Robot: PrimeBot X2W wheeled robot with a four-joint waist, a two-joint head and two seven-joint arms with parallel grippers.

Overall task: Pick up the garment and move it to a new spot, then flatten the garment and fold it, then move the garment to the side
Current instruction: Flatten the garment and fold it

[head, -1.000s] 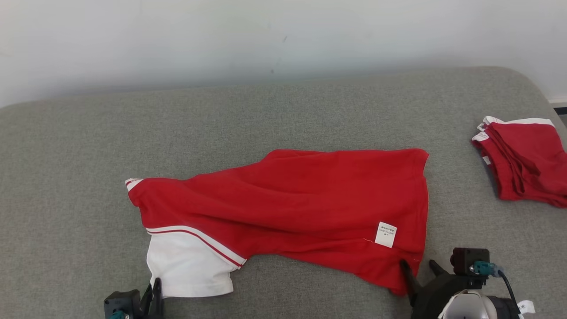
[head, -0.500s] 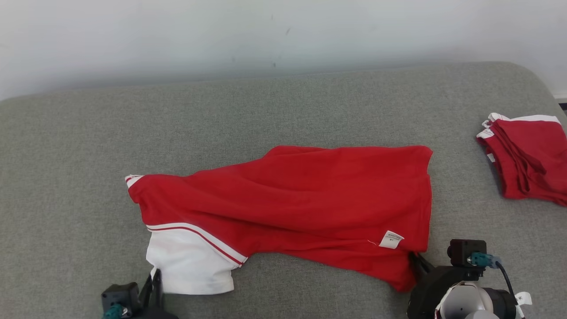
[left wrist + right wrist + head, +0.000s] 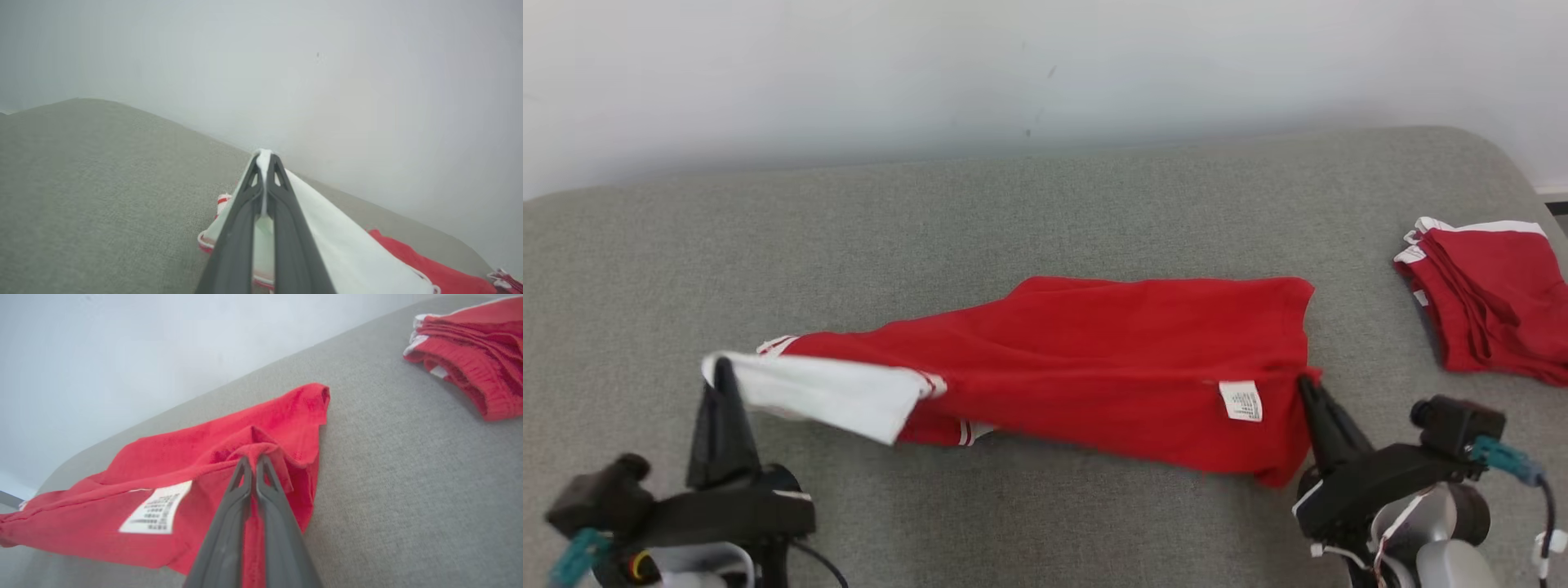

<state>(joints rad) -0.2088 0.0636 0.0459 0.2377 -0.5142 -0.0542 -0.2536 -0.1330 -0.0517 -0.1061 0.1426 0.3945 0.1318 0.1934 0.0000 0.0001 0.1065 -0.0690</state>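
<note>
Grey woven cushion surface (image 3: pixel 1013 212) below a plain pale wall (image 3: pixel 1013 65). Stretched left to right across the middle of the cushion: red garment (image 3: pixel 1111 367), far edge lying on the fabric, near edge lifted clear of it.

At the left end, white sleeve (image 3: pixel 825 392) with red stripes, raised and turned over toward the red body. Near the right end, small white care label (image 3: pixel 1241 401).

Left gripper (image 3: pixel 719 367) pressed together on the tip of the white sleeve, with pale cloth sandwiched between the dark fingers in the left wrist view. Right gripper (image 3: pixel 1307 385) likewise pinched tight on a bunched red corner at the right end, just beside the label.

Judged to be the lifting step, with the near edge held up at both ends and the rest still to be raised off the cushion. Next move probably calls for:
- raising both ends level and together
- sweeping them away from the robot with the cloth kept taut between the two grips
- laying the whole garment out flat before letting go

Possible trouble: a thin hold on the sleeve tip, a sagging middle, wrinkles left in the cloth.

Further out, well apart to the right: folded pile of red and white cloth (image 3: pixel 1494 302) at the cushion's edge, off the likely path. No obstacle seen between the held edge and the far edge.
</note>
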